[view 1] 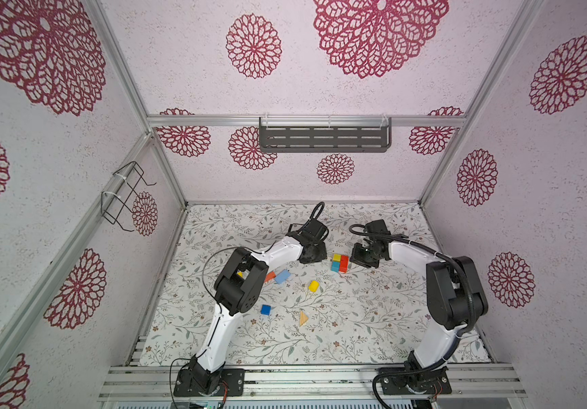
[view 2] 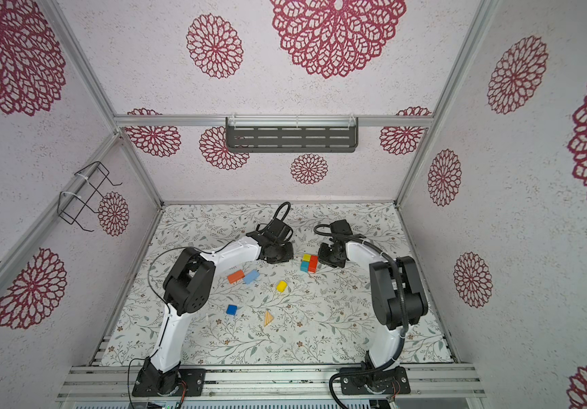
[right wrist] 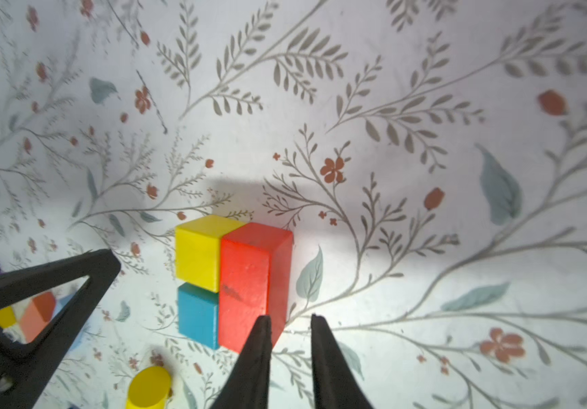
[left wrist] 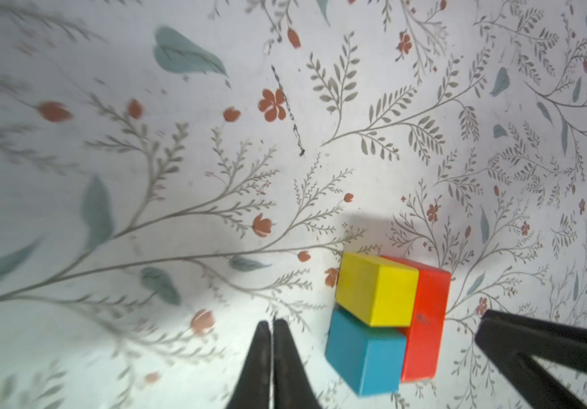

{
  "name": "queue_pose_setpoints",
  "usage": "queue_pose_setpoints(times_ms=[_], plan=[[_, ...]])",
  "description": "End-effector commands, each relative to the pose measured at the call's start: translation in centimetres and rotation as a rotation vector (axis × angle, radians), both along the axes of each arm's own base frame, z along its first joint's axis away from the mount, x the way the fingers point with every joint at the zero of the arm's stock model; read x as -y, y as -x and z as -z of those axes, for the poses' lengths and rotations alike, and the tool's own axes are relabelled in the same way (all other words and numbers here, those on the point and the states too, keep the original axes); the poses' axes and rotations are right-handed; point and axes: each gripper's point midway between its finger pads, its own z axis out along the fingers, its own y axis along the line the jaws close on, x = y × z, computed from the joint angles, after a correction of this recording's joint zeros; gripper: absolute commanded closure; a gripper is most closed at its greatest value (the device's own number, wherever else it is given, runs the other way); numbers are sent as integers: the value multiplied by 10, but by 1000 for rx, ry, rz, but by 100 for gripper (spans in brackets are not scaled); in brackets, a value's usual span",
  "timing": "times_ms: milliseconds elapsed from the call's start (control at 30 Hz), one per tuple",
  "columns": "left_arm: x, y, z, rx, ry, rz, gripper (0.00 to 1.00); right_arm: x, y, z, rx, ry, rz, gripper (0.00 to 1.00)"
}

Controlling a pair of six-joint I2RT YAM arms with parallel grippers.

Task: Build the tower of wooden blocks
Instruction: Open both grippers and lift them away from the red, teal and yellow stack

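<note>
Near the middle of the flowery mat point(view 1: 373, 318), three wood blocks sit pressed together: a yellow cube point(view 1: 336, 257), a teal cube point(view 1: 335, 267) and a red brick point(view 1: 344, 263). The red brick runs along the side of both cubes. The yellow cube sits just beside the teal one.

The left gripper point(left wrist: 271, 324) is just beside the cubes. Its two fingers are nearly together, with nothing between them. The right gripper point(right wrist: 291, 317) is just beside the red brick. It has a small gap between its fingers and holds nothing.

Closer to the front lie an orange brick point(view 2: 235, 276), a light blue brick point(view 2: 251, 276), a yellow round block point(view 1: 313, 285), a blue cube point(view 1: 266, 309) and a plain wooden wedge point(view 1: 303, 318).
</note>
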Motion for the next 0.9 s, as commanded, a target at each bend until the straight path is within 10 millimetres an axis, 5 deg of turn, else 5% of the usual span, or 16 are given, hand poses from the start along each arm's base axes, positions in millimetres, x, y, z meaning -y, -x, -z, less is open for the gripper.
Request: queue_pose_setpoints(times_ms=[0,67,133,400,867], plan=[[-23,-4,-55,118,-19,-32,76,8,7,-40,74,46,-16,63],[-39,4,-61,129,-41,-49,67,9,16,-48,87,59,-36,56],[-55,14,-88,175,-28,-69,57,9,26,-56,99,75,-59,50],[-120,76,-119,246,-72,-149,1,-12,68,-79,154,125,-170,36],[-230,190,-130,234,-160,-261,3,-114,98,-76,200,161,-423,20]])
